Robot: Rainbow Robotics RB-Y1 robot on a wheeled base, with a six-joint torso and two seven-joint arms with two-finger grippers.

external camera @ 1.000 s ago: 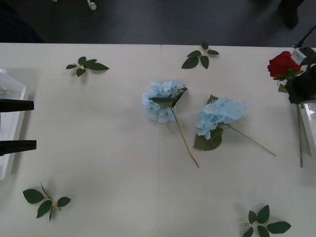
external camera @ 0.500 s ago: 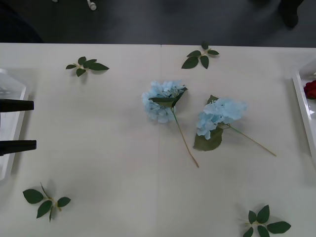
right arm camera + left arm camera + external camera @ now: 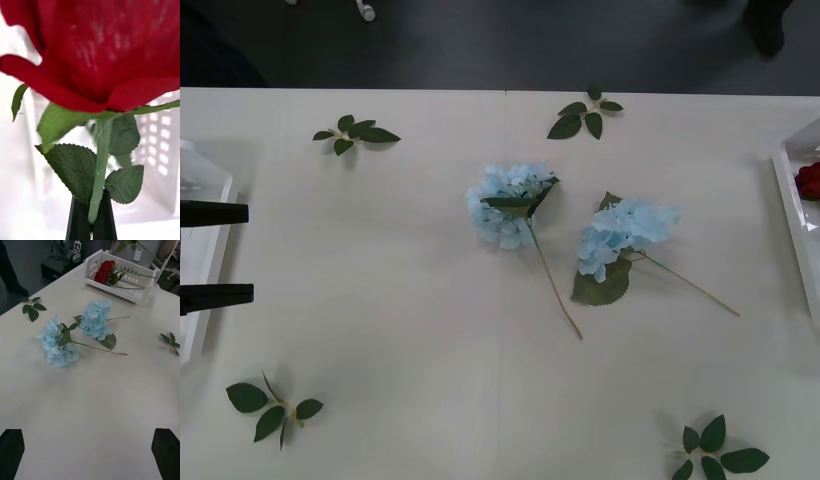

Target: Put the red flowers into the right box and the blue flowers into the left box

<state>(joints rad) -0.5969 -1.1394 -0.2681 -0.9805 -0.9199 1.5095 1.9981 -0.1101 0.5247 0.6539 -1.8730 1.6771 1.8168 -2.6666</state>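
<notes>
Two blue flowers (image 3: 508, 203) (image 3: 622, 238) lie mid-table, stems pointing toward me; the left wrist view shows them too (image 3: 57, 345) (image 3: 96, 318). My right gripper (image 3: 91, 215) is shut on the green stem of a red flower (image 3: 101, 48), close to the white wall of the right box (image 3: 159, 150). That right box (image 3: 788, 195) sits at the table's right edge with a red head (image 3: 810, 181) over it. Red flowers (image 3: 104, 271) lie in it (image 3: 123, 292). My left gripper (image 3: 250, 253) (image 3: 90, 453) hovers open beside the left box (image 3: 202, 190).
Loose green leaf sprigs lie at the far left (image 3: 355, 132), far centre (image 3: 586, 115), near left (image 3: 272, 405) and near right (image 3: 717, 452). Bare tabletop (image 3: 380, 300) stretches between the left gripper and the blue flowers.
My right gripper, holding the red flower, has moved right out of the front view. A red head now shows over the right box. The left gripper and blue flowers have not moved.
</notes>
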